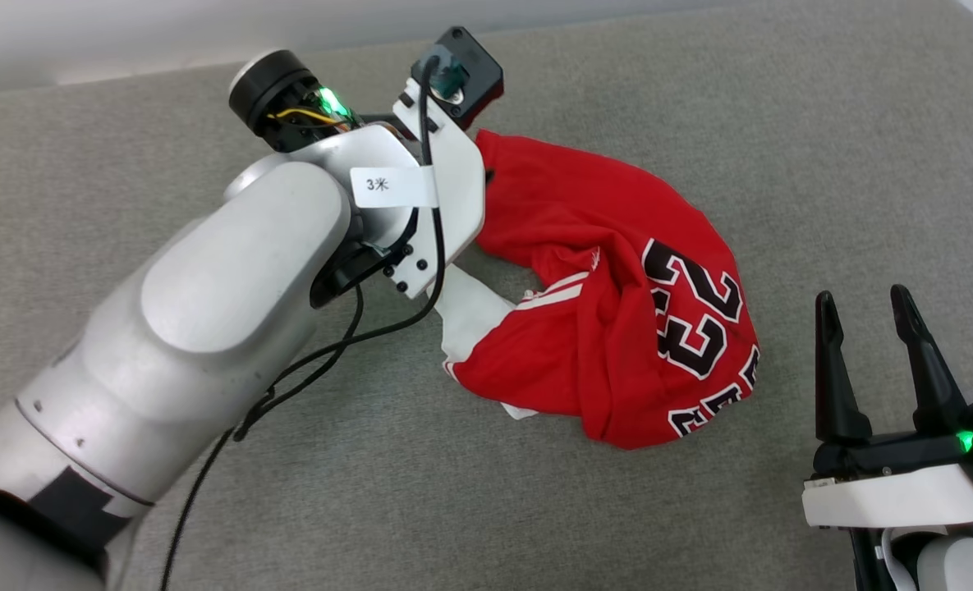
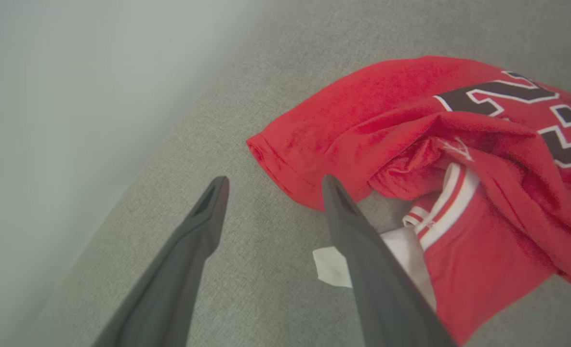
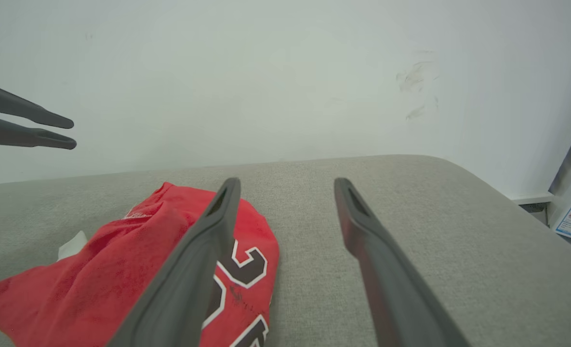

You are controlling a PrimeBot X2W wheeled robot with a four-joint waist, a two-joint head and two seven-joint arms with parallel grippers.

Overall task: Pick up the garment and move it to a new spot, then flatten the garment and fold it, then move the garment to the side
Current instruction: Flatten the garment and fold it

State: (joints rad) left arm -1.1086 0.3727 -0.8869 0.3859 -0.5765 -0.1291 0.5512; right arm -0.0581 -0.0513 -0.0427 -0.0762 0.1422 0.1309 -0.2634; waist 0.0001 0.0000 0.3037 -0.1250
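Two grippers stand with their fingers spread wide and nothing between them. The garment (image 1: 617, 312) lies crumpled in a heap near the middle of the grey fabric surface (image 1: 782, 123). Its black "23" is turned toward the right edge, and a white sleeve (image 1: 470, 316) pokes out on the heap's left side. The left gripper (image 2: 274, 182) hangs above the heap's red hem, toward the surface's far edge. The right gripper (image 1: 861, 297) sits to the right of the heap, apart from it.
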